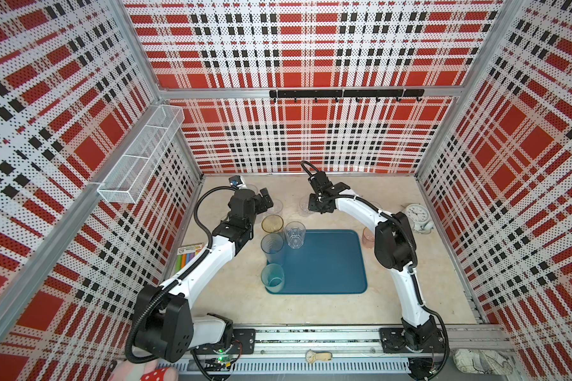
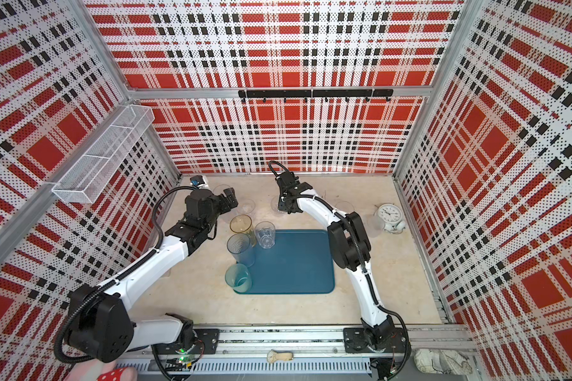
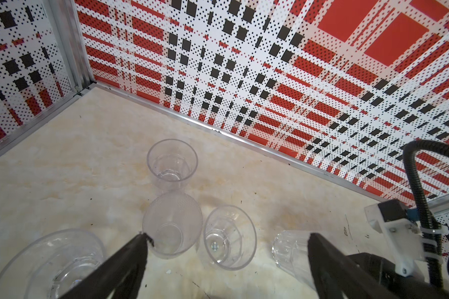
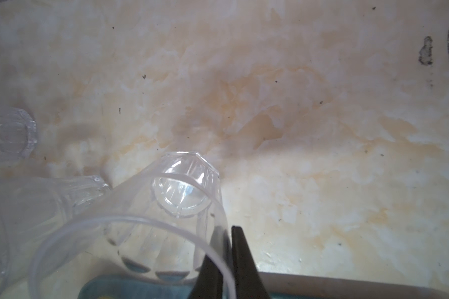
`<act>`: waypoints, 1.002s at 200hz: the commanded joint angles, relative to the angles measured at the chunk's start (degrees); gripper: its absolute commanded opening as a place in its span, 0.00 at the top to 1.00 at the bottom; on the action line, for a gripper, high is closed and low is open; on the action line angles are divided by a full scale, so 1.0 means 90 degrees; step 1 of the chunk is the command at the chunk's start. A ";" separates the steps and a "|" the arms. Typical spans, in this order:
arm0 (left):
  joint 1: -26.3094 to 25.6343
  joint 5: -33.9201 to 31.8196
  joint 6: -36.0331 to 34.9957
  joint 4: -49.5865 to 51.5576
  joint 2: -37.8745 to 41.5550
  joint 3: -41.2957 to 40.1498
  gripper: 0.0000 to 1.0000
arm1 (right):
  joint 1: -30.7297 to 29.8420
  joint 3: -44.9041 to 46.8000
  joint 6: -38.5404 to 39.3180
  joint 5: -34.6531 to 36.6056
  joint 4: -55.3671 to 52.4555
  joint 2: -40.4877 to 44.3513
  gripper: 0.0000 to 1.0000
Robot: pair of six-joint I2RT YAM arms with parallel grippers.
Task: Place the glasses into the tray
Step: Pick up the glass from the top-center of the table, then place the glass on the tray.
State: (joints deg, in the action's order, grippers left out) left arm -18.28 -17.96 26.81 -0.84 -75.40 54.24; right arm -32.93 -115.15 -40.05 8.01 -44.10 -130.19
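While only four glasses [image 1: 294,234] are set at the tray's [image 1: 327,264] edge, a clear glass [image 4: 182,191] is pinched by the right gripper [image 4: 230,229]; the left gripper [image 3: 228,236] is spread.

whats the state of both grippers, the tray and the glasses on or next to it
left gripper: open, empty
right gripper: shut on held glass, pinching its rim
tray: lying flat
clear tumbler: upright on tray
grey-blue glass: upright on tray
teal glass: upright on tray corner
amber glass: upright at tray's far corner
pink glass: upright, off the tray
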 commanded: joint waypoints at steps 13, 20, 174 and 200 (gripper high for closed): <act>0.0148 0.0090 0.0020 -0.0043 0.0072 -0.0097 0.02 | -0.0004 0.0225 0.0407 0.0369 -0.0738 0.1044 0.95; 0.0196 0.0115 0.0014 -0.0061 0.0078 -0.0129 0.02 | -0.0004 0.0459 0.0450 0.0394 -0.0834 0.1305 0.95; 0.0230 0.0257 -0.0234 -0.0527 -0.0046 -0.0442 0.02 | -0.2261 0.2484 -0.1087 0.0471 -0.2063 0.2775 0.96; 0.0277 0.0238 -0.0277 -0.0474 0.0054 -0.0463 0.02 | -0.2366 0.2375 -0.1130 0.0167 -0.1812 0.2458 0.96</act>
State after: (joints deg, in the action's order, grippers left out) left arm -15.94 -15.33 25.43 -5.50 -75.88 50.41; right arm -53.49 -92.44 -48.12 11.07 -61.32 -105.69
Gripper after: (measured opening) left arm 0.982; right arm 0.092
